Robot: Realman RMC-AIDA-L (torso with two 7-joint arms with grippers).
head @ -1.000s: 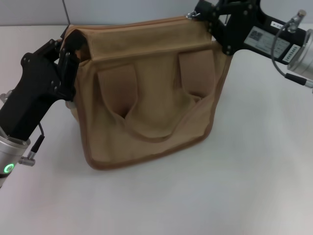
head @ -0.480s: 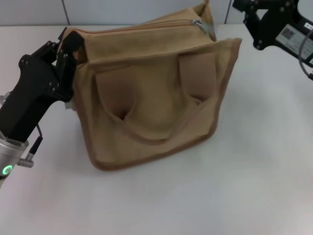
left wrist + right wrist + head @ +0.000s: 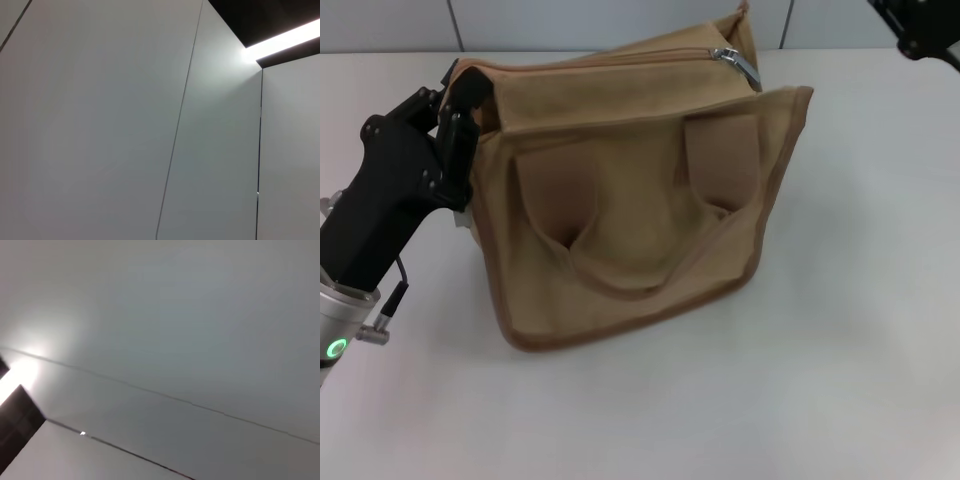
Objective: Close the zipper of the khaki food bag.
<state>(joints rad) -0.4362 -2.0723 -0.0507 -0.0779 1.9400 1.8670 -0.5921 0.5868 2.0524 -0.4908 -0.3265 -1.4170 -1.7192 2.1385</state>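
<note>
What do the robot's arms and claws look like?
The left claw is chunky matte black plastic on a black wrist, joined to a silver metal arm with a glowing green ring light and thin black cable. Only a black corner of the right arm shows.

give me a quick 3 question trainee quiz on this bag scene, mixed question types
1. True or false: the left tool is at the far left top corner of the khaki food bag.
2. Multiple choice: the silver pull tab of the zipper sits near the bag's A) left end B) middle C) right end.
3. Short answer: how much of the right arm shows in the head view, and is it touching the bag?

Key
1. True; its fingers sit against that corner.
2. C.
3. Only a dark piece at the top right corner of the view, apart from the bag; its tool is out of view.
</note>
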